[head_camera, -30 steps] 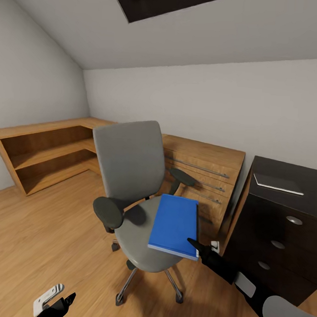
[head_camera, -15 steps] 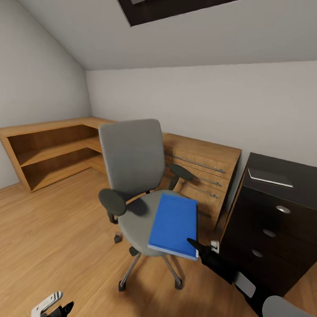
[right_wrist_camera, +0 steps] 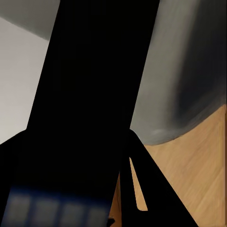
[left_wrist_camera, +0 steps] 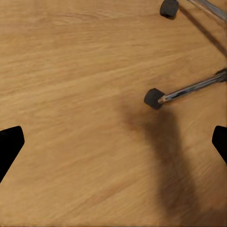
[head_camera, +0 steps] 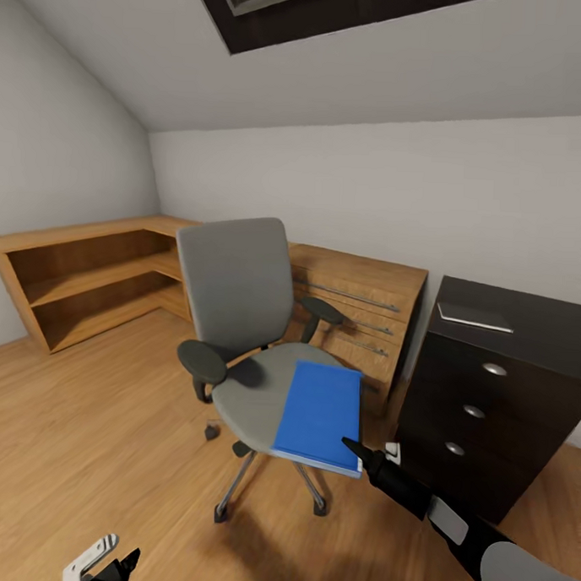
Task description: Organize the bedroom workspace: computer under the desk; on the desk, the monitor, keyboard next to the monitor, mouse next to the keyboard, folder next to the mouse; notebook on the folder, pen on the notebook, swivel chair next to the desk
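Blue and flat, one folder [head_camera: 319, 414] is held up at its near corner by the right gripper [head_camera: 357, 453], whose jaws are closed on its edge; it hangs over the front of the seat of the one swivel chair [head_camera: 238, 322], and whether it touches the seat cannot be told. One thin notebook [head_camera: 474, 316] lies on the black chest of drawers [head_camera: 525, 335], above three round knobs; no writing can be read anywhere. The left gripper [left_wrist_camera: 113, 142] hangs low over the wood floor [head_camera: 82, 417], jaws spread wide and empty; two chair castors [left_wrist_camera: 153, 98] show near it.
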You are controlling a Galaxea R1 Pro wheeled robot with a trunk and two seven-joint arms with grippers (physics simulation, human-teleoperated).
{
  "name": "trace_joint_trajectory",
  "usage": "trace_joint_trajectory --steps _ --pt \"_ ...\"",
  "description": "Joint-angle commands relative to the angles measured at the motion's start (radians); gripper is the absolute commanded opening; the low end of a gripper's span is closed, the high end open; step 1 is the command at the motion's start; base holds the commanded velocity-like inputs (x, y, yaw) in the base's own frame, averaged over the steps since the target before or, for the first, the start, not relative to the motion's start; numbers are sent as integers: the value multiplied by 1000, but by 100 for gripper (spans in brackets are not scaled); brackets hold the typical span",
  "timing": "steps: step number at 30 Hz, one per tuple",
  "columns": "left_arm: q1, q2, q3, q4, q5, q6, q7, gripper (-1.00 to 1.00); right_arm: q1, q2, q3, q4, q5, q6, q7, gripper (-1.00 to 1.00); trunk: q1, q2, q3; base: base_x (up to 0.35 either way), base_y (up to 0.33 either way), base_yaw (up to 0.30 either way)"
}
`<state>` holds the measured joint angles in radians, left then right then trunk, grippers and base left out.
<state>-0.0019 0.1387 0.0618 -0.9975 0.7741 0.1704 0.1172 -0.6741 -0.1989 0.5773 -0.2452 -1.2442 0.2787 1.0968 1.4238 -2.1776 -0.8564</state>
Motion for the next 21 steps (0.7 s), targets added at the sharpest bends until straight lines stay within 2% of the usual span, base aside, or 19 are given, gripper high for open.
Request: trace_joint_trajectory --steps 1,4,6,7,8,12,18,21 --pt "0 -1 -1 28 9 2 5 100 -1 -1 6 0 -10 10 1 -100 0 0 0 -4 0 -174" --pt "0 -2 -10 134 4 -51 4 100 -1 3 7 0 -9 9 0 -100 0 0 1 -2 0 -126" --pt "0 -2 -28 159 -1 -104 4 100 -1 7 6 1 -8 9 0 -100 0 0 1 -1 0 -57" --pt "0 -2 -58 172 -13 -143 5 100 -1 11 6 2 -6 9 -1 -100 -4 7 5 0 0 -23" --pt "0 -2 -77 177 -21 -160 5 100 -1 12 6 2 -6 8 -1 -100 -8 14 8 0 0 -15" --pt "0 -2 -108 189 -34 -185 8 100 -1 13 4 4 -5 8 0 -100 -23 42 20 0 0 -7" --pt "0 -3 -116 225 -38 -194 9 100 -1 14 4 5 -4 8 0 -100 -46 84 39 0 0 -1" --pt "0 -10 -119 265 -39 -237 8 100 -1 15 5 4 -4 8 0 -100 -58 105 48 0 0 0"
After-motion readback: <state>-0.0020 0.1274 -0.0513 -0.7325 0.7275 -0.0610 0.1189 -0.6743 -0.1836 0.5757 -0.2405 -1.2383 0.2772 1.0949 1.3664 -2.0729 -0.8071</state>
